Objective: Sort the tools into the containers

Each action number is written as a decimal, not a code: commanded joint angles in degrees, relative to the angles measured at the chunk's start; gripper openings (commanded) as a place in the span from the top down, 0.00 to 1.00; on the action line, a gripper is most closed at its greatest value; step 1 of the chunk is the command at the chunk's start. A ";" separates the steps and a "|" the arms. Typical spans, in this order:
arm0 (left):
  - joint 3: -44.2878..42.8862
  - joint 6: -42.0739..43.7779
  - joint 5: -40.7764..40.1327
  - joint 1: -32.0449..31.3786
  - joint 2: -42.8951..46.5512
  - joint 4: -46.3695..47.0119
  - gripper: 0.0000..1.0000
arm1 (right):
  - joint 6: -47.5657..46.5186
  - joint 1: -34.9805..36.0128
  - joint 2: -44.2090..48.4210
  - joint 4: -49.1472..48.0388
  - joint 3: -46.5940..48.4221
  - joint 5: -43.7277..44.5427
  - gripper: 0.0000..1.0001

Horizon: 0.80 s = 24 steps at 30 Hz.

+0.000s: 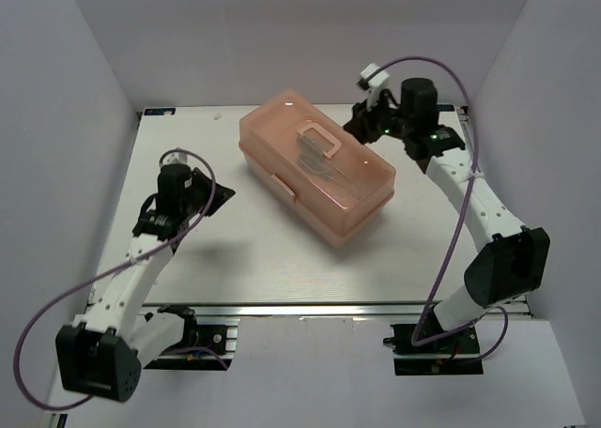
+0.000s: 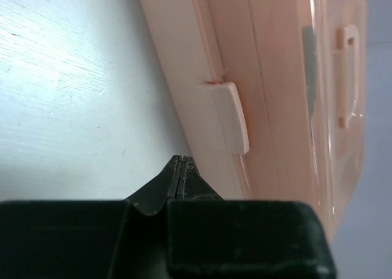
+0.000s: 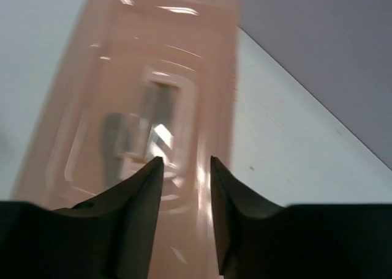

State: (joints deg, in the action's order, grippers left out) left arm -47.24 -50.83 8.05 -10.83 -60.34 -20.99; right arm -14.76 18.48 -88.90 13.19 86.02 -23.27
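The salmon-pink toolbox lies diagonally mid-table with its lid down, so its containers are hidden. Dim dark shapes of tools show through the translucent lid, under the carry handle; which tools they are I cannot tell. My left gripper is shut on nothing, high over the table just short of the box's front wall, near its latch. In the top view the left gripper sits left of the box. My right gripper hangs open above the lid's far right end, nothing between its fingers.
White table with purple walls on three sides. A metal rail runs along the near edge. Purple cables loop off both arms.
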 commanded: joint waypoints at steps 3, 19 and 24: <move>4.88 0.91 -5.06 0.28 11.45 -0.80 0.77 | -8.44 13.50 -0.04 3.60 2.23 -1.53 0.53; 8.57 -0.59 -11.66 0.20 28.87 -11.96 0.43 | -8.88 21.15 -16.12 9.30 12.59 19.74 0.38; 8.13 -0.41 -12.01 0.28 29.05 -12.58 0.43 | -8.79 23.09 -17.71 12.12 10.76 28.86 0.67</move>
State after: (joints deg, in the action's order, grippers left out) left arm -38.98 -51.09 -2.74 -10.83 -31.66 -32.58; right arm -21.82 41.19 -104.36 20.03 97.93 -6.17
